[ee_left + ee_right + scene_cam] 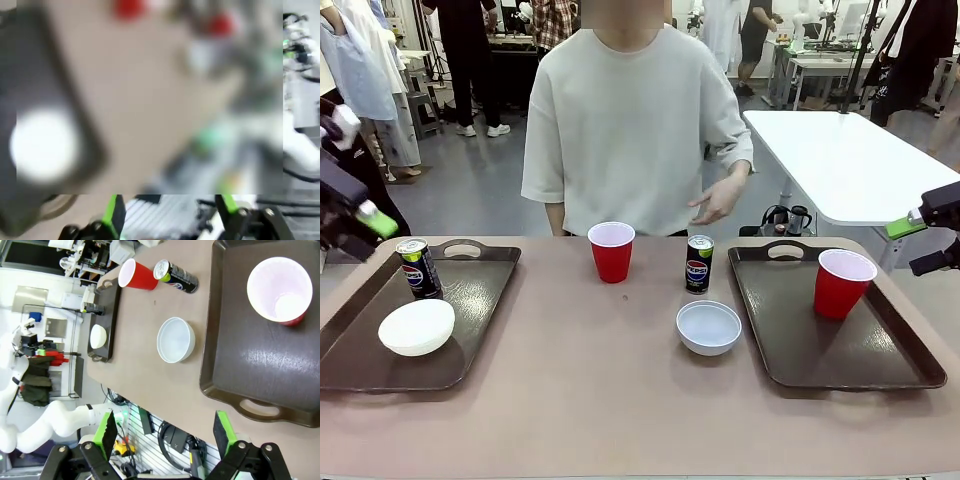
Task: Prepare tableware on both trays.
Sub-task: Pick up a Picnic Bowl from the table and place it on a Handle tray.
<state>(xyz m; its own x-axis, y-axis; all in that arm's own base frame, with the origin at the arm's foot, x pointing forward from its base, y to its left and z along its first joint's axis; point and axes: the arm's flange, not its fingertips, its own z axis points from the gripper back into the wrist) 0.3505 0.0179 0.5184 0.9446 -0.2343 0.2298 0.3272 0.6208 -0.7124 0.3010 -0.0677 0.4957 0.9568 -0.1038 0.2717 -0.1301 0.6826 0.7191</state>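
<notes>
Our left pincer and right pincer are wide and empty, and the red cup in the middle looks light and squashy, so we should pinch its rim softly.

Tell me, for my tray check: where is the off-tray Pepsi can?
Front view: the can stands on the table right of centre, between the off-tray red cup and right tray.

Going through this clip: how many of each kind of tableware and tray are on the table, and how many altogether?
Red plastic cups with white insides: 2
Small round white bowls: 2
Slim black Pepsi cans with green tops: 2
Large dark brown rectangular plastic trays: 2
Total: 8
</notes>
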